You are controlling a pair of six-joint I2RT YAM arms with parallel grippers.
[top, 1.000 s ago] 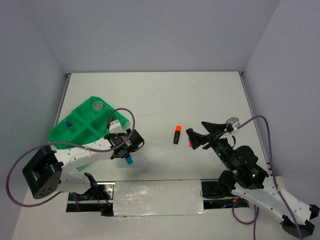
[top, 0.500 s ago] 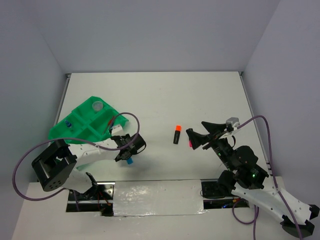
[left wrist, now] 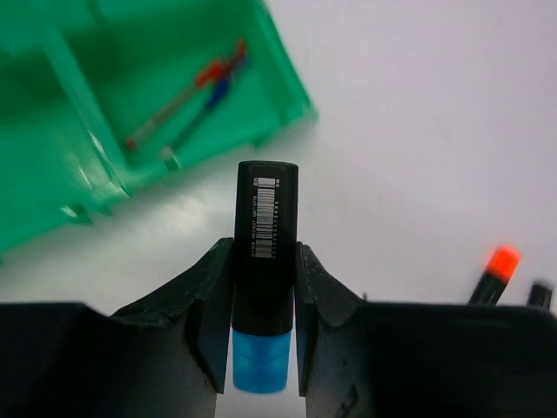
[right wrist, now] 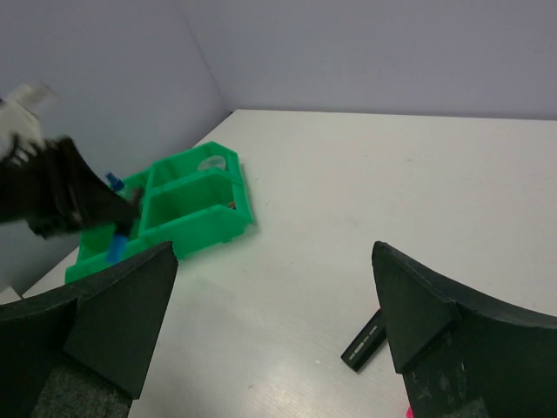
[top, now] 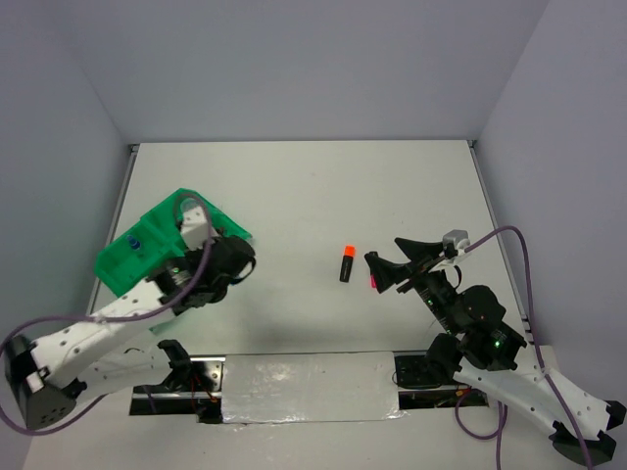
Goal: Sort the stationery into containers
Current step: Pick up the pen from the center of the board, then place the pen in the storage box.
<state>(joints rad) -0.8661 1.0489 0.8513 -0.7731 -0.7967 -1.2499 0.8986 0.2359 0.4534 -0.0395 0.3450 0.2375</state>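
In the left wrist view my left gripper (left wrist: 264, 254) is shut on a black highlighter (left wrist: 265, 209) with a blue end, held above the table. Just beyond it lies the green tray (left wrist: 61, 148), with a red pen and a blue pen (left wrist: 193, 85) in one compartment. From above, the left gripper (top: 231, 258) hangs at the tray's (top: 132, 257) near right corner. An orange-ended highlighter (top: 346, 262) lies mid-table. A pink-ended one (top: 372, 284) shows partly beside my right gripper (top: 384, 251), which stands open over the table with nothing between its fingers.
The right wrist view shows the tray (right wrist: 187, 218) to the left, a small clear tub (right wrist: 209, 163) in its far compartment, and the black body of a highlighter (right wrist: 370, 335) near the right finger. Grey walls close in the table on three sides.
My left gripper has closed on the blue-ended highlighter, lifted it off the table and carried it up toward the tray's corner. The right arm has not moved.
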